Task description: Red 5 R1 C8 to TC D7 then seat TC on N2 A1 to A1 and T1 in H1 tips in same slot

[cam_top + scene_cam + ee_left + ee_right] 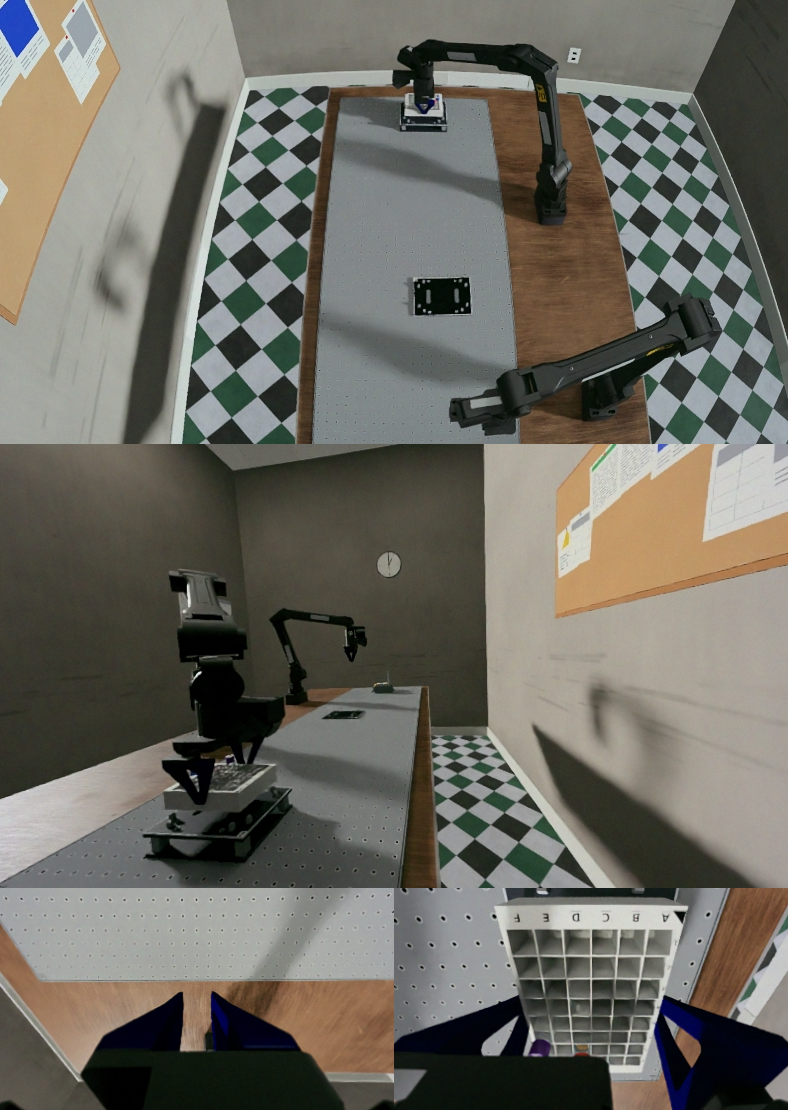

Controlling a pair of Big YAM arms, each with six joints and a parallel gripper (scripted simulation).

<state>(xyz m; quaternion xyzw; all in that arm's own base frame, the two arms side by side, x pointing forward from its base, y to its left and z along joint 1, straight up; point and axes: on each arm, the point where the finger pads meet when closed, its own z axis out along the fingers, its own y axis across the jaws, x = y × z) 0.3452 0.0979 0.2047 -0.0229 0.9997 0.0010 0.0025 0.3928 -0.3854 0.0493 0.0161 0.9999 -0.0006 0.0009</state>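
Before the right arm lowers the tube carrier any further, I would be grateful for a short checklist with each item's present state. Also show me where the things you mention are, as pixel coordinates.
1. Right gripper [424, 108] [226, 781] [592, 1017] shut on the tube carrier [410, 111] [256, 788] [590, 910]: ok.
2. Carrier over the raised nest [423, 129] [193, 835] [592, 892]: ok; a gap shows beneath it, so it is not seated yet.
3. Red cap [582, 1054] in well D7: cannot tell; the wrist housing partly covers it.
4. Carrier's A1 at the nest's A1 corner: cannot tell; the nest's mark is not visible.
5. Left gripper [351, 659] [197, 993] out of the way, nothing between its fingers: ok.
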